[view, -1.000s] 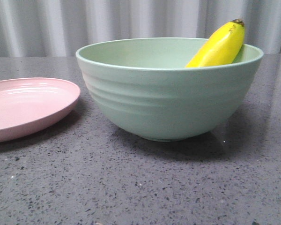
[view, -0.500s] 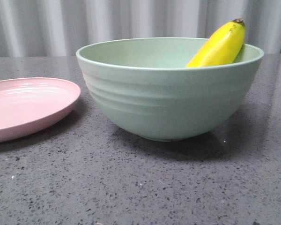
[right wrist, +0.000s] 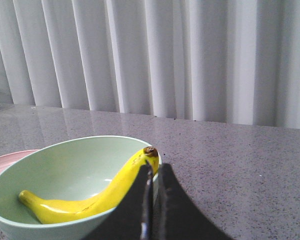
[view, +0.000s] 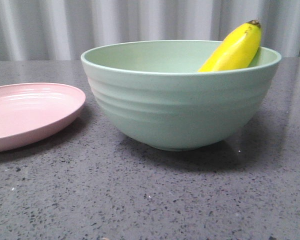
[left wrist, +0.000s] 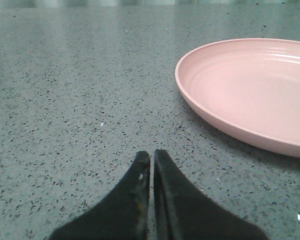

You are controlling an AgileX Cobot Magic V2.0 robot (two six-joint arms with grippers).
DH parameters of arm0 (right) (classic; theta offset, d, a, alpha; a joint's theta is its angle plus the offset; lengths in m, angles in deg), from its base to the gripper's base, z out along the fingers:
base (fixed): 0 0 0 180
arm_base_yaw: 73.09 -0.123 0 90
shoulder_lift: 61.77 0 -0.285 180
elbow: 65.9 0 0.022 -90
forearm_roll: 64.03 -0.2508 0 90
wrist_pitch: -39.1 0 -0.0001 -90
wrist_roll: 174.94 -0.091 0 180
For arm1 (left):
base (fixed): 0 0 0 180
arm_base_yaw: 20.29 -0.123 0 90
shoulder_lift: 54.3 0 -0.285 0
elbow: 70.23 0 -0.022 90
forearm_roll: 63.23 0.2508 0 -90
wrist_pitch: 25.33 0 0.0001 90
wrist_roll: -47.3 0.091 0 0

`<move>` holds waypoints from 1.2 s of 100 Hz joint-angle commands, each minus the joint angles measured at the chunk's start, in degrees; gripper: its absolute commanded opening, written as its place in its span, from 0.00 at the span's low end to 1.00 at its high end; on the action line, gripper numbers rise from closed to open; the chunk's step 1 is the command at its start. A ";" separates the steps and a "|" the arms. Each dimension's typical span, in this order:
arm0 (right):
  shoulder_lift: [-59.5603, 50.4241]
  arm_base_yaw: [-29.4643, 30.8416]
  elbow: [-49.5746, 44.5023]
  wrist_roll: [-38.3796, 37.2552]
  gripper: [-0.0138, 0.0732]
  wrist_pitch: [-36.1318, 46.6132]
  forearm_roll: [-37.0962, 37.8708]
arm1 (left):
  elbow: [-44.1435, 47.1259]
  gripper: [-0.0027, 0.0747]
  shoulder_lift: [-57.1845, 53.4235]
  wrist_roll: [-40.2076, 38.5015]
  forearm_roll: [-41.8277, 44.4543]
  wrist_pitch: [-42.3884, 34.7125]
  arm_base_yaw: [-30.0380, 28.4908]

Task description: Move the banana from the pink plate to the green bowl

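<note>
Your banana (view: 233, 49) lies inside the bowl (view: 180, 107), off the plate (view: 30, 112). From the front you see only its upper end, dark tip up, leaning on the bowl's right rim and poking above it. The right wrist view gives you the whole fruit (right wrist: 92, 197): it curves across the bowl's floor (right wrist: 65, 170), one end low against the inner wall, the tipped end resting up at the rim.

The plate sits on the desk (view: 150, 200) to the bowl's left, just beside it and not touching, a strip of speckled grey desk between them. It holds nothing.

Your left pincer (left wrist: 151, 157) is pressed together with only a hairline gap between the tips, gripping nothing. It is low over the bare desk (left wrist: 65, 100), near the plate's rim (left wrist: 250, 95) but apart from it.

Your right pincer (right wrist: 152, 170) is likewise pressed together and empty, raised above the bowl's near side, its tips lining up with the banana's tipped end. White curtain (right wrist: 190, 55) hangs behind.
</note>
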 commanded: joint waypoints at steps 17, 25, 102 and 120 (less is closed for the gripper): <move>0.55 3.75 -0.24 -17.69 0.09 4.81 23.75 | 0.59 0.01 -1.67 -0.70 -0.23 -3.43 -0.05; 0.55 5.59 -0.98 -30.77 0.09 5.13 36.11 | 0.59 0.01 -1.67 -0.70 -0.23 -3.43 -0.05; -10.13 26.60 -13.60 -61.36 0.09 -1.45 64.45 | 0.59 0.01 -1.67 -0.70 -0.23 -3.43 -0.05; -10.13 26.60 -13.60 -61.36 0.09 -8.96 64.45 | 0.59 0.01 -1.67 -0.70 -0.23 -3.43 -0.05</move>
